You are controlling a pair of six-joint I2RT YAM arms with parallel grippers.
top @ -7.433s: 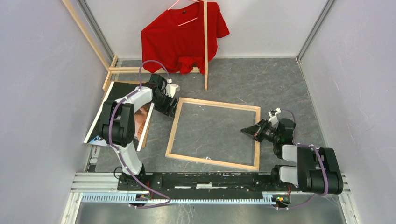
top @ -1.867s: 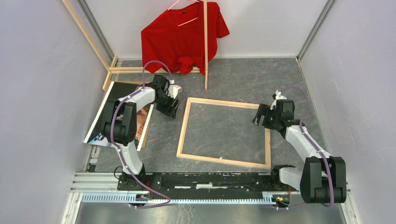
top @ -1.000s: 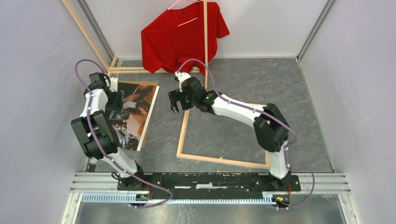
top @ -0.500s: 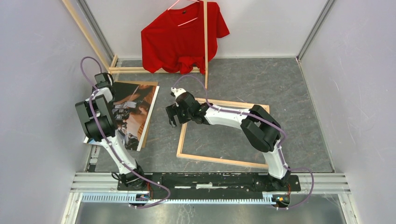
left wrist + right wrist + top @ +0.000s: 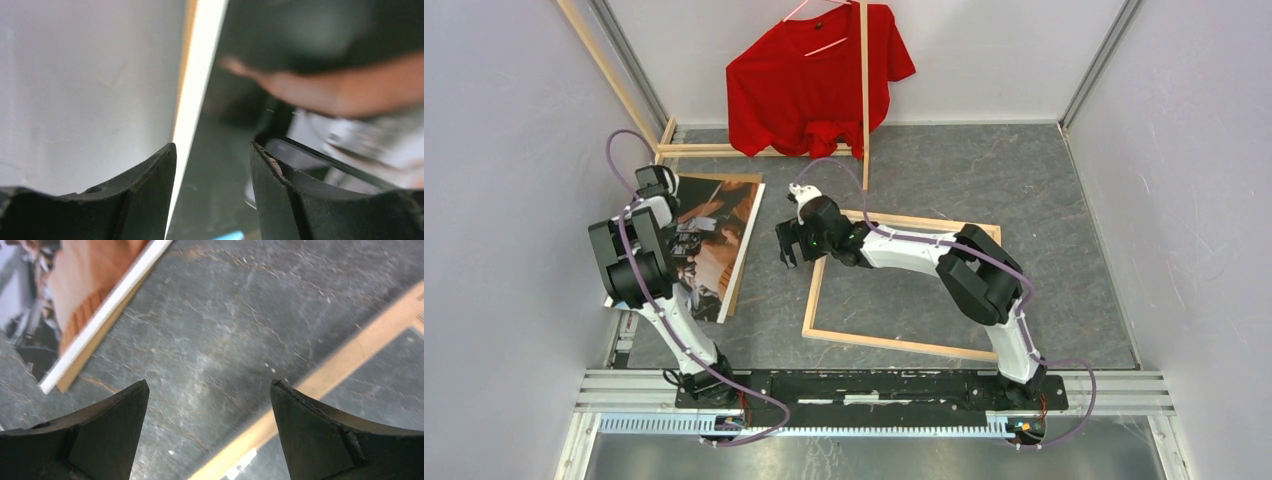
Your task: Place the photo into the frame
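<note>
The right arm has swung across the frame to its far left corner. The right claw now hangs wide open and empty over the bare desk, between the frame and the photo. The photo lies face up at the left edge of the desk. The left claw has moved to the photo's far left edge and is narrowing around it, but there is no grip yet. I think a lift is being prepared.

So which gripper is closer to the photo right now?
Left. The left gripper sits at the photo's outer edge, jaws either side of its white border. The right gripper hangs over the table between the photo and the frame, nearer the frame.
</note>
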